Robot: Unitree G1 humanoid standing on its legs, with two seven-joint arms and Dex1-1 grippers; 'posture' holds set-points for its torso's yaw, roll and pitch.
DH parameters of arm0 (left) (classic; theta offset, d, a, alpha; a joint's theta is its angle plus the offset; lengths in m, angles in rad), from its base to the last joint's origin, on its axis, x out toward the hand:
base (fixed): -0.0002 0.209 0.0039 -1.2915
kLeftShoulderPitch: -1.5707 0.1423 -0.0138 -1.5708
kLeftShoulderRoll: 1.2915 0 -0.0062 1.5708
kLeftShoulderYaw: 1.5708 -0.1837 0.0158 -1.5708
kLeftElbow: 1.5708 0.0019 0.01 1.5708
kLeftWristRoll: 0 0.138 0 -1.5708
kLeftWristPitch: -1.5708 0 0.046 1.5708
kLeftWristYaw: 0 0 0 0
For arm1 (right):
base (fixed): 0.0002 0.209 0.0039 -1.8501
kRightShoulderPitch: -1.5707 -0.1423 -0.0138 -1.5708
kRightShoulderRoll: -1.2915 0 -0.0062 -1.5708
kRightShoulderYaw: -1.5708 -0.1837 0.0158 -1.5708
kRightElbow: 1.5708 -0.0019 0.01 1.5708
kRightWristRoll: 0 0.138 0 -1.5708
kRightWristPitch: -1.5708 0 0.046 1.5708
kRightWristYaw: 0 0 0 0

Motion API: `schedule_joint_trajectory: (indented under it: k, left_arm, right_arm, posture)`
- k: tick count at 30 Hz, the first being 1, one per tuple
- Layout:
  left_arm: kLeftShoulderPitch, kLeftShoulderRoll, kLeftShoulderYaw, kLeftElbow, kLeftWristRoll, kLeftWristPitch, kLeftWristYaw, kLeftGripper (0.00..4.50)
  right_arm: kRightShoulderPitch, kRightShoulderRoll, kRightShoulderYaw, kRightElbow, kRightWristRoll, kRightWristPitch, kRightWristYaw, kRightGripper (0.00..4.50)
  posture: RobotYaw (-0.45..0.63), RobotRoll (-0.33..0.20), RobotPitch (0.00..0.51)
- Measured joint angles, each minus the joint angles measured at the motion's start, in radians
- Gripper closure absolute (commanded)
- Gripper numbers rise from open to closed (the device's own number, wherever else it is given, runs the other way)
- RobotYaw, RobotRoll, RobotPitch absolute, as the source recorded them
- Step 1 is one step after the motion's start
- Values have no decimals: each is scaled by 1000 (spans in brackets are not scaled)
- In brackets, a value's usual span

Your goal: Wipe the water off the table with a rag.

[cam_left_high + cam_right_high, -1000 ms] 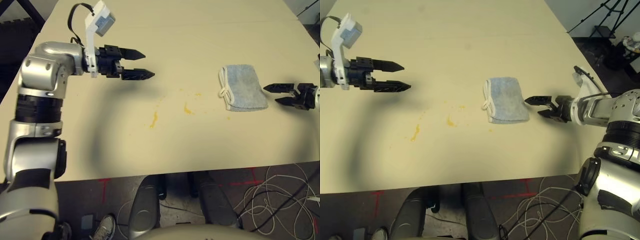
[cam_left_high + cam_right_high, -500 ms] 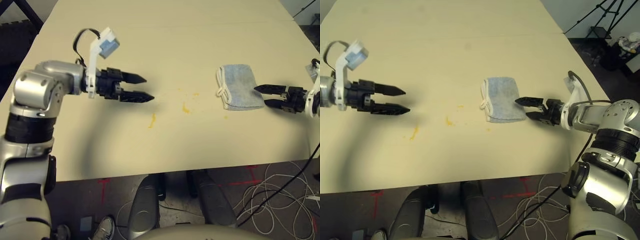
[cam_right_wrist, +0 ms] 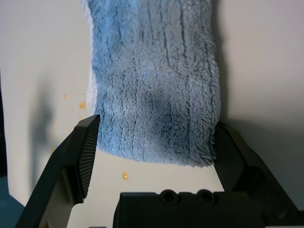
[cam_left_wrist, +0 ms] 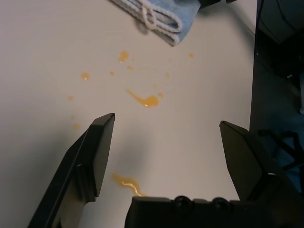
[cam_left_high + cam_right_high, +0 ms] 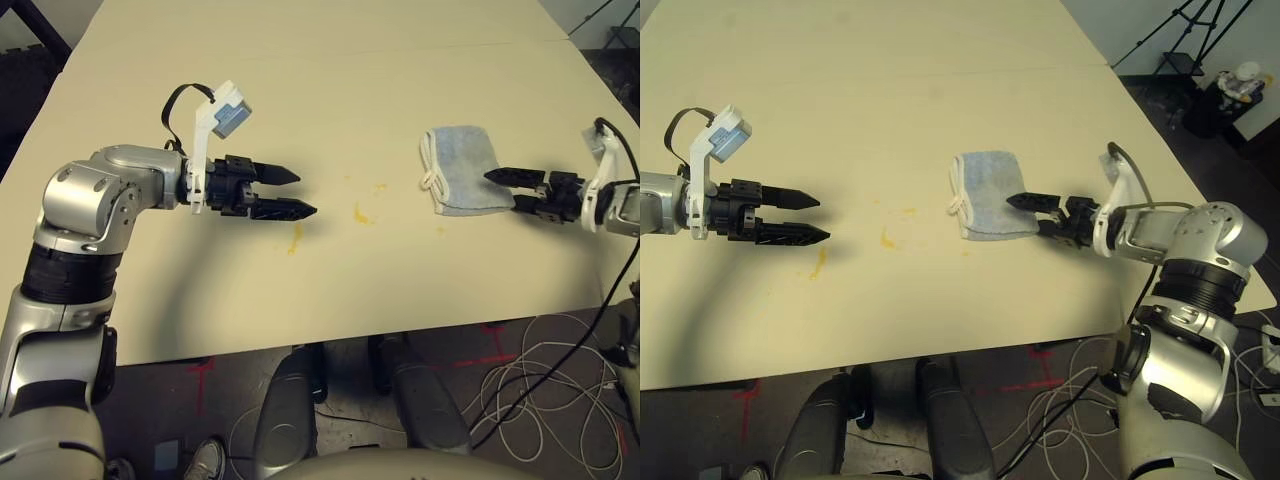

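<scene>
Nearest, at the front edge of the table [image 5: 300,320]: bare beige top, with red tape marks and loose white cables on the floor below

Further in, on the left: left tool [image 5: 300,193] hovering above the table, pointing toward the middle, fingers spread apart and gripping nothing

Just below and beside its tips: the water [image 5: 294,238] as a thin yellow-orange streak; another curved splotch a little to the right of that, plus small dots scattered on toward the rag; in the left wrist view, one streak [image 4: 127,182] lying between the spread fingers, a curved one ahead of them

On the right, at about the same depth: right tool [image 5: 1023,213] reaching in low from the table's right side, fingers released and wide, one either side of the rag's near right edge, not clamped on it; in the right wrist view, blue terry pile [image 3: 156,80] spanning the gap from one finger to the other

Slightly further back: the rag [image 5: 461,180], folded, light blue-grey, flat on the table right of the spill, white edging and loop at its left side, apart from the nearest droplets

Farthest: a faint seam across the table top
</scene>
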Motion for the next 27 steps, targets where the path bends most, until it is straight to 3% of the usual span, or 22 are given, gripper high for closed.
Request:
schedule_joint_trajectory:
  k: [2,5,8,18,27]
  left_arm:
    - [0,-2,0,0,0,0,5,0]
    - [0,-4,0,0,-2,0,11,0]
    - [-1,-9,0,0,-2,0,14,0]
    - [-1,-11,0,0,-3,0,29,0]
    - [-9,-25,0,1,-4,-3,40,0]
  right_arm:
    - [0,9,3,9,-2,0,0,1171]
    - [-1,17,11,13,-2,1,1,963]
    - [-7,33,10,15,-3,3,-1,1307]
    - [-8,79,13,19,-9,13,-18,4476]
    - [-33,75,89,-33,-7,2,-18,4476]
  posture:
    - [-69,0,308]
    - [-70,0,311]
    - [-69,0,313]
    - [-67,0,318]
    - [-72,0,316]
